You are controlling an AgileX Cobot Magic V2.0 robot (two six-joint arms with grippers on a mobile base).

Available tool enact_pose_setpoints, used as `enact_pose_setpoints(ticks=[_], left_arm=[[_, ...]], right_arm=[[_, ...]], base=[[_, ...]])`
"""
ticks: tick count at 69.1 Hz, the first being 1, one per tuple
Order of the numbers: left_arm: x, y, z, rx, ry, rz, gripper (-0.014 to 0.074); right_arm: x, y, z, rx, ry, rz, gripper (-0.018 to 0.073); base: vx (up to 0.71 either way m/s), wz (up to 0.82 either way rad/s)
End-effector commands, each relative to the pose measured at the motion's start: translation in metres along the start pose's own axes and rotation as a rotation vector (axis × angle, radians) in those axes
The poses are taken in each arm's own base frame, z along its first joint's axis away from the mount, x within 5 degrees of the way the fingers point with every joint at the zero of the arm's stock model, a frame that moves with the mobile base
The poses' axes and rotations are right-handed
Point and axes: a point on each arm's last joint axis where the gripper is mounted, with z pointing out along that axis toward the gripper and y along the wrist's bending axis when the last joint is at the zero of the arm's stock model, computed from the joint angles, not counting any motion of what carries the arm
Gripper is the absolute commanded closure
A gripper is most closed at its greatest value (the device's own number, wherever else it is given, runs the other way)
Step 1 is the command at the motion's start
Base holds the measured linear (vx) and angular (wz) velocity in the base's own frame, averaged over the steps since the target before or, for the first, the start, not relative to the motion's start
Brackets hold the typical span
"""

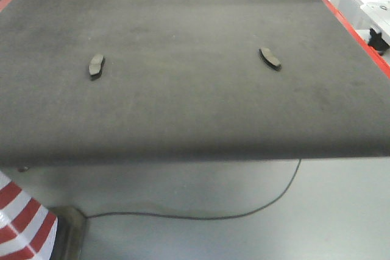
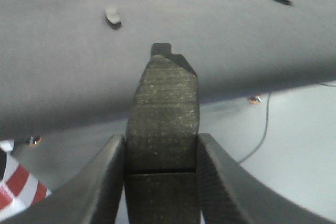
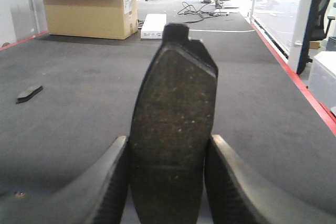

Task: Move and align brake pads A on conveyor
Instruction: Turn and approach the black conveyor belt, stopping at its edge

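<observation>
Front view: two brake pads lie on the conveyor (image 1: 195, 114), left pad (image 1: 96, 65) and right pad (image 1: 270, 58), well apart and angled differently, not aligned. No arms in view here.

Left wrist: left tool (image 2: 161, 153) is clamped on a third pad (image 2: 164, 124), fingers on its long edges, pad sticking out forward at the belt's near edge. Risk: release too early and it drops off the edge to the floor.

Right wrist: right tool (image 3: 168, 153) grips a fourth pad (image 3: 174, 124) the same way, over the belt; cardboard box (image 3: 89, 11) far behind. Risk: edge-only grip may let the pad twist or slip on set-down, landing crooked against the row.
</observation>
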Motion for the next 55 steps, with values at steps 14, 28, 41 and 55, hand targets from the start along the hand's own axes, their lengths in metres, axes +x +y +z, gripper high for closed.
enact_pose_setpoints(ticks=[14,28,41,55], left_arm=[[-0.0157,-0.0026,-0.0037,0.026,-0.102,0.005,0.0603],[-0.0157,-0.0026,-0.0037,0.026,-0.102,0.005,0.0603],[-0.0157,-0.0026,-0.0037,0.026,-0.102,0.005,0.0603],[-0.0157,-0.0026,-0.0037,0.026,-0.102,0.005,0.0603]], right_arm=[[-0.0170,-0.0023,-0.0017,0.026,-0.111,-0.002,0.0561],[-0.0171,-0.0023,-0.0017,0.026,-0.112,-0.002,0.0561],[-0.0171,-0.0023,-0.0017,0.026,-0.112,-0.002,0.0561],[-0.0171,-0.0023,-0.0017,0.026,-0.112,-0.002,0.0561]], base=[[0.36,0.06],[0.35,0.02],[0.33,0.00],[0.30,-0.03]])
